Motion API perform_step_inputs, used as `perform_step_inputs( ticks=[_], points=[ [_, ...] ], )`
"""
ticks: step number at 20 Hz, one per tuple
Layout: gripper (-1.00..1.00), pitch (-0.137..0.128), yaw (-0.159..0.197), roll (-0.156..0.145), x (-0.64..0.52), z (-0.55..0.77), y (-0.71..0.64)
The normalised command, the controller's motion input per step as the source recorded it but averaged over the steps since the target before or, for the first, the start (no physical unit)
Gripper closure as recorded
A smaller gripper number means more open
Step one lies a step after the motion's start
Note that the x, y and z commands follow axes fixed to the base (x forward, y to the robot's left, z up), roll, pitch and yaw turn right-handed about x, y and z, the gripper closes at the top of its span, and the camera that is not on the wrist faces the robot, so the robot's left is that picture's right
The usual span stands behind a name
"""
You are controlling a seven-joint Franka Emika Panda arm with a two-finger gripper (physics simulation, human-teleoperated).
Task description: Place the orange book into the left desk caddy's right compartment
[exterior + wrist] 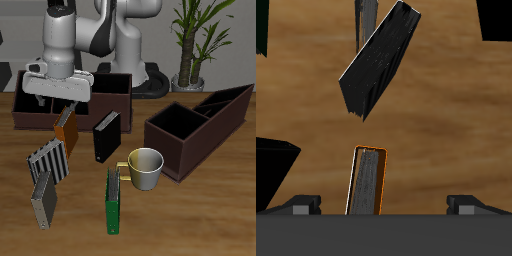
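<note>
Hovering over the table (200, 215) w/ the gripper (62, 100) right above the orange book (66, 127) — we read this as the grasp step, pre-lift. The left desk caddy (205, 122) sits close by, just behind the book; its right compartment (178, 128) looks open. Wrist view shows book (368, 180) between the fingers, but no contact yet — jaws are wide open. Next: close grip, lift clear. Black book (106, 136) and mug (145, 168) lie off to the right, not btw us and caddy.
</note>
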Motion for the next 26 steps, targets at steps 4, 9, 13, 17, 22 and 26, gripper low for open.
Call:
perform_step_inputs(
  ticks=[4,9,13,17,22,26],
  points=[
    [-1.00,0.033,-0.006,0.009,0.19,-0.29,0.12],
    [-1.00,0.030,-0.026,0.006,0.07,-0.29,0.09],
    [-1.00,0.029,-0.011,-0.007,0.03,-0.31,0.06],
    [-1.00,0.027,-0.007,-0.007,0.01,-0.26,0.02],
    [1.00,0.015,-0.005,-0.007,0.00,-0.11,0.00],
    [1.00,0.005,0.002,0.015,-0.01,-0.01,0.10]
  ],
)
